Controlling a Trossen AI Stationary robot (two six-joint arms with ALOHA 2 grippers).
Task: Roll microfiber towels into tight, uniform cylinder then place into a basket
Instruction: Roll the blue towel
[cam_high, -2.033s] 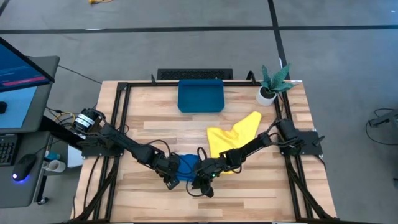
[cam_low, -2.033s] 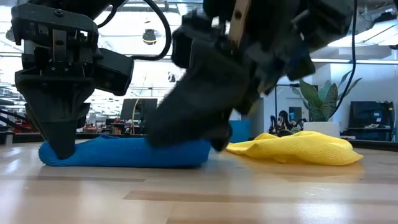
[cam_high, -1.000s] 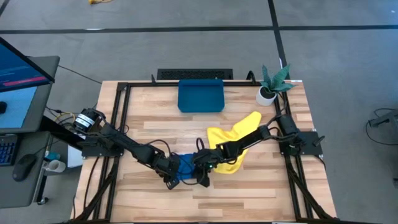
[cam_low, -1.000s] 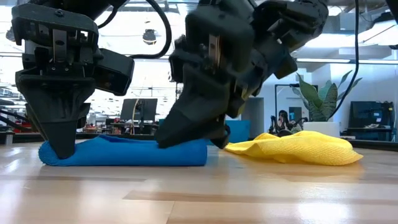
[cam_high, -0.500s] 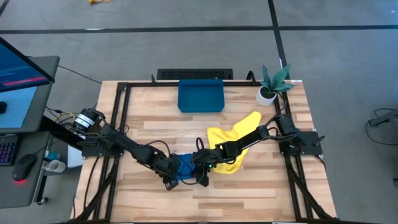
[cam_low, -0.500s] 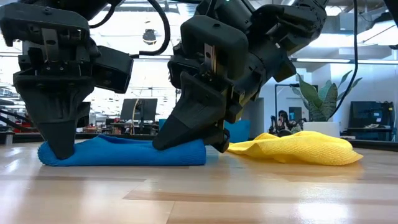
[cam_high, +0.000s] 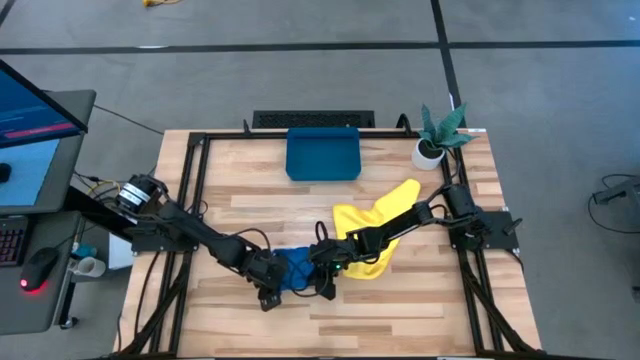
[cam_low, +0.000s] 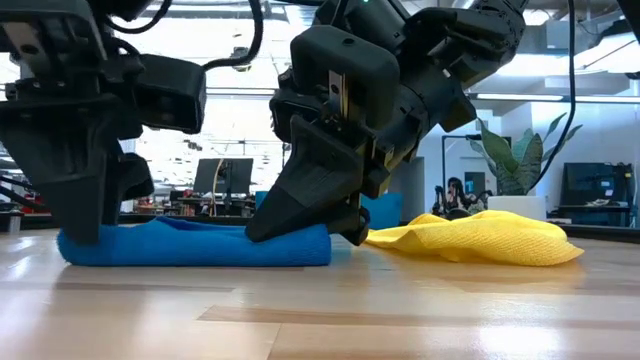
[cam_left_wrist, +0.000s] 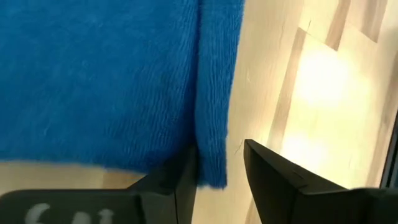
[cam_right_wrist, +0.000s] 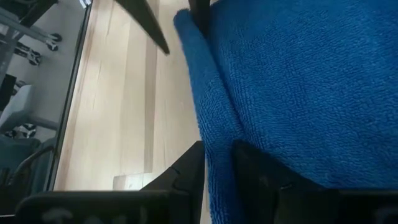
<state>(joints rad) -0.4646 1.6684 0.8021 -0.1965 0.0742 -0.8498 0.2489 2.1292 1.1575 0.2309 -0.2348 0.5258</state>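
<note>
Blue microfiber towel (cam_high: 296, 268) is lying flat near the table's front edge, its rolled hem sitting between both grippers. Right gripper (cam_right_wrist: 217, 158) is pinching that hem; left gripper (cam_left_wrist: 219, 163) is standing open astride it, gripping nothing. Both ends should turn evenly for a tight roll. Yellow towel (cam_high: 375, 222) is lying right of the path toward the dark-blue tray (cam_high: 322, 154); potted plant (cam_high: 437, 132) is standing clear.

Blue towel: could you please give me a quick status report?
Left gripper open around blue towel edge. Right gripper shut on its other end. Towel flat-rolled on table. Yellow towel beside, basket unobstructed.
</note>
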